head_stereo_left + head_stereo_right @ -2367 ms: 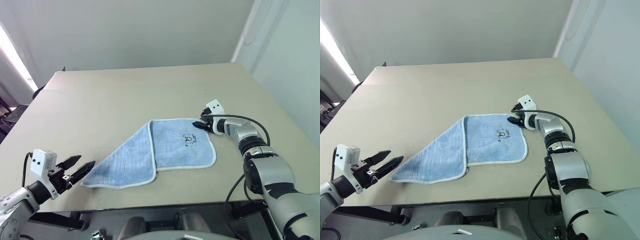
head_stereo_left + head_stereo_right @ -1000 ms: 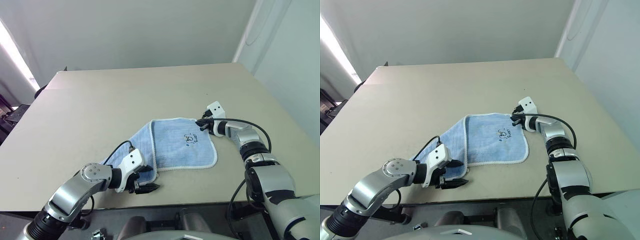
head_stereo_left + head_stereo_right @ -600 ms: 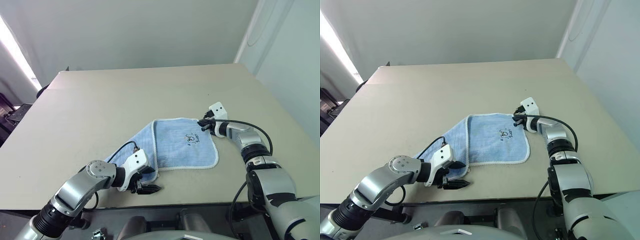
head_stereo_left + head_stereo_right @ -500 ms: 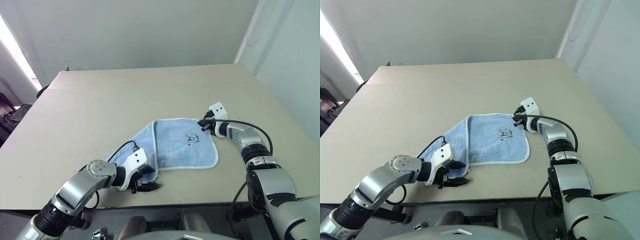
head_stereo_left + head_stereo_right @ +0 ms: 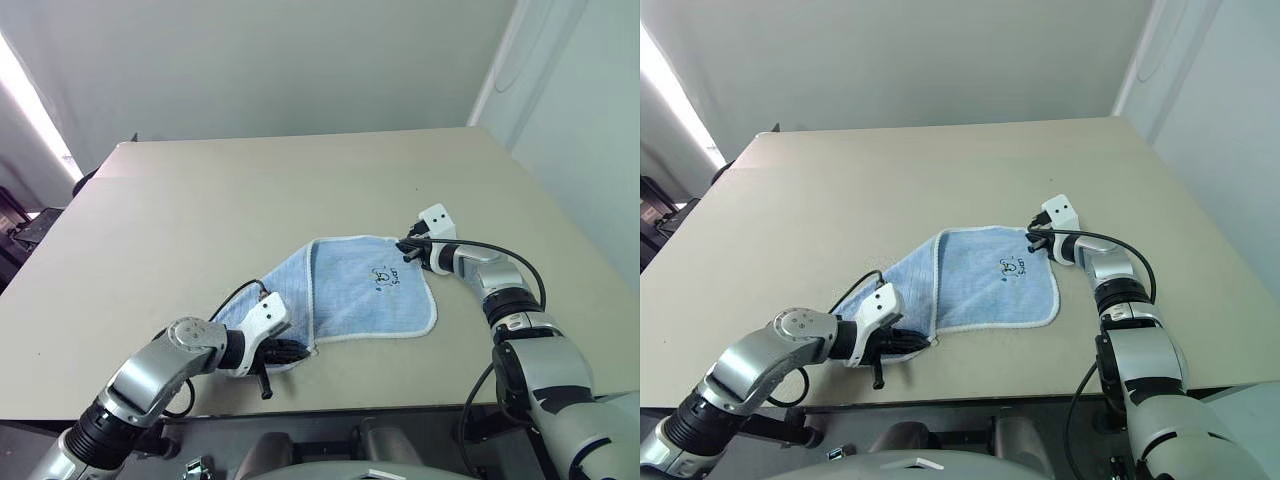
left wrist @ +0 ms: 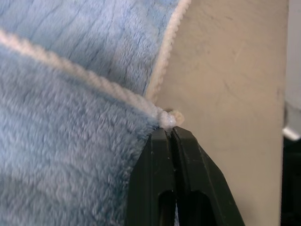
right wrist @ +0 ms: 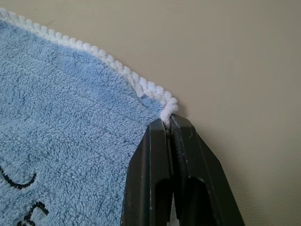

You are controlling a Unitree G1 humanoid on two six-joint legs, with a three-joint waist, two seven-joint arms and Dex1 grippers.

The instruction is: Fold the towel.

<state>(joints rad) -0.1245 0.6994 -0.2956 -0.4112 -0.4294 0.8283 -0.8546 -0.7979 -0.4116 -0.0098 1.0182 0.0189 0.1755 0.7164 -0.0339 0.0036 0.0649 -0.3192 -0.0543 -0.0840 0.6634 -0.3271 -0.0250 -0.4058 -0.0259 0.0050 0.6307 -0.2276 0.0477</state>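
The towel (image 5: 365,290), light blue with white edging and a small dark mark, lies partly folded on the table, a flap doubled over on its left side. My left gripper (image 5: 297,350) is shut on the towel's near corner by the table's front edge; the left wrist view shows its fingers (image 6: 162,160) pinched on the white stitched corner (image 6: 167,120). At the far right corner my right gripper (image 5: 407,245) is also shut on the towel, its fingers (image 7: 157,155) clamped on the edging (image 7: 167,110).
The beige table (image 5: 250,190) stretches wide behind and to the left of the towel. Its front edge (image 5: 330,405) runs just below my left gripper. A white wall rises past the table's right side.
My left gripper came in from the left to the towel's near corner and, open half a second ago, has shut on that corner. The right gripper stayed put.
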